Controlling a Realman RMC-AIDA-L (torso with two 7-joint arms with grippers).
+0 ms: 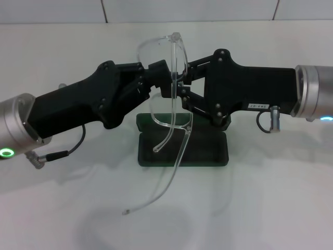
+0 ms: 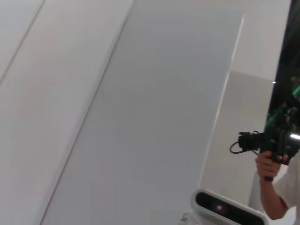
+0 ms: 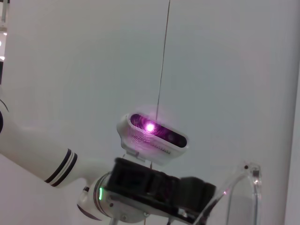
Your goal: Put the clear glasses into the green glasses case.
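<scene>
Both arms meet above the middle of the white table (image 1: 270, 208), holding the clear glasses (image 1: 165, 67) aloft between them. The left gripper (image 1: 156, 78) is clamped on the frame from the left, and the right gripper (image 1: 179, 86) is clamped on it from the right, at about the same height. The glasses hang on end: the clear front stands upright, reaching above and below the jaws, and the two long clear arms trail downward and toward the near side, the lower tip well above the table. Directly beneath lies the green glasses case (image 1: 208, 151), open, its dark lining facing up and partly hidden by the grippers.

In the right wrist view, a corner of the glasses shows beside the left arm; the left wrist view looks away from the work.

The glasses appear light, smooth and likely slippery, with a fairly stiff lens but thin, springy arms that could flex or catch on the case rim. The sturdier frame edge near the hinge seems the safest place to hold; the splayed arms probably need folding first.
</scene>
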